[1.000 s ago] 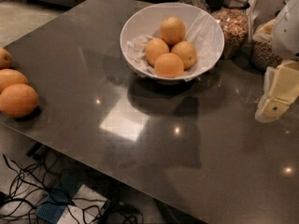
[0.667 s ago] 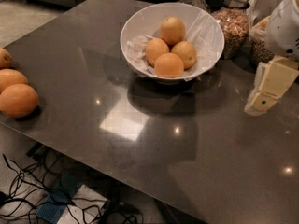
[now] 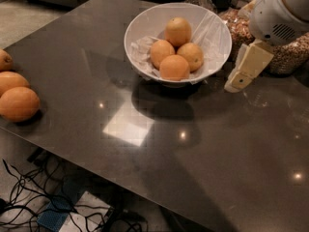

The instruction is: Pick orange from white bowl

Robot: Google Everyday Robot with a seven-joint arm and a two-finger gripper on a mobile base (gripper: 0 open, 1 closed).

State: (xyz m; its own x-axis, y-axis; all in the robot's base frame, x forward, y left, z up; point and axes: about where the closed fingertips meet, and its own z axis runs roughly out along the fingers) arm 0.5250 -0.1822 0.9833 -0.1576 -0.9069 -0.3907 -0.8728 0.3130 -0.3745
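At the left edge of the frame three larger, deep-orange flattish fruits lie on the dark grey glossy tabletop, well apart from everything else. Below the table's near edge, lower left, a tangle of black cables shows on the floor.

Upper centre stands the wide, glossy white bowl, lined with crumpled white paper. It holds four round, matte yellow-orange oranges packed touching; the orange on the right of the cluster looks nearest the arm.

Right of the bowl, the robot's cream-coloured gripper hangs just outside the rim, slanting down and to the left, with clear glass jars of cereal behind it. It is fully open; nothing is seen in its hold.

The orange lies left of the gripper and slightly higher in the frame, with the bowl's wall between them. By my judgement, the reach must rise over that rim and come down from above. Being round, the fruit offers no preferred axis.
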